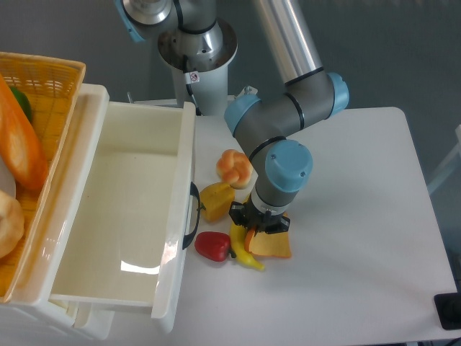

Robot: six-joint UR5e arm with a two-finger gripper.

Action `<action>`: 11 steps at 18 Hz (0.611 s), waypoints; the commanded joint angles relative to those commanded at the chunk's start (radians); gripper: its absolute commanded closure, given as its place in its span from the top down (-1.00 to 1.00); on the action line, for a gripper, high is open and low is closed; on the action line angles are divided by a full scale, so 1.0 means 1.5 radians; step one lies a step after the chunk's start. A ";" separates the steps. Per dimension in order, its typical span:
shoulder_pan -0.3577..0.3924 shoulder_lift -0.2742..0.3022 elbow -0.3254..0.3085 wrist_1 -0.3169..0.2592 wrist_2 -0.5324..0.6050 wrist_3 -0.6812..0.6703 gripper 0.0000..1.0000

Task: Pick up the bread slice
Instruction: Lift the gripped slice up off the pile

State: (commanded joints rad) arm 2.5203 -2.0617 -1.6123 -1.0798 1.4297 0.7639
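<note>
The bread slice [272, 246] is seen on the white worktop [360, 238], directly beneath and slightly to the right of the end effector [259, 225]. The end effector is pointed straight down, and its black fingers are set at the slice's upper left edge; an orange strip is seen between them, so the fingers appear to be clamped on the bread slice, though the grip is partly hidden by the wrist above. Whether the slice is flat on the worktop or tilted cannot be told. A yellow banana [243, 249] is lying just left of the bread slice, touching it. A red pepper [213, 246] is found left of the bread slice, beyond the banana. A yellow bell pepper and a lobed orange bun [233, 166] are placed above and left of the slice. An open white drawer [122, 209] is seen well to its left.
</note>
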 joint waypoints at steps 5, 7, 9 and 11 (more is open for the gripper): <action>0.016 0.034 0.048 -0.017 -0.020 0.001 -1.00; 0.027 0.048 0.058 -0.017 -0.044 0.003 -1.00; 0.028 0.057 0.058 -0.017 -0.045 0.036 -1.00; 0.026 0.067 0.058 -0.019 -0.045 0.078 -1.00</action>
State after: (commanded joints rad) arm 2.5587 -1.9605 -1.5248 -1.1091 1.3622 0.8802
